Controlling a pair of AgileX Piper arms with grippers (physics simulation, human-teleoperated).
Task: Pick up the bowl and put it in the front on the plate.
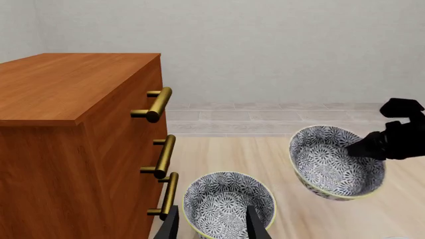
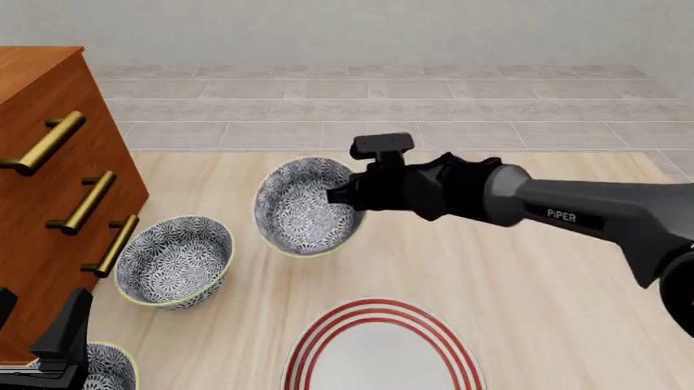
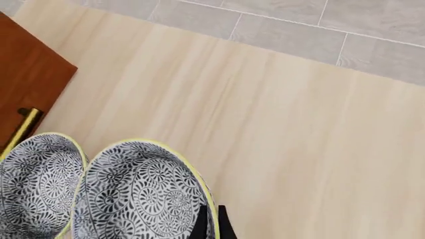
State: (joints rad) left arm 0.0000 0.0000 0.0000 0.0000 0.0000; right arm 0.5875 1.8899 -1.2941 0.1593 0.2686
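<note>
My right gripper [image 2: 338, 195] is shut on the rim of a grey-and-white floral bowl [image 2: 301, 207] with a pale yellow rim and holds it tilted above the wooden table. In the right wrist view the same bowl [image 3: 136, 191] sits with its rim pinched between the fingertips [image 3: 201, 225]. The white plate [image 2: 375, 314] with red rings lies nearer the front edge, below the held bowl. My left gripper [image 1: 214, 225] is open, low at the front left, with a second bowl [image 1: 229, 201] lying on the table ahead of its fingers.
A wooden drawer cabinet [image 2: 44, 171] with brass handles [image 2: 87, 203] stands along the left side. The second bowl [image 2: 174, 260] rests beside it, and a third bowl [image 2: 109, 367] shows partly at the front left corner. Grey tiled floor lies beyond the table's far edge.
</note>
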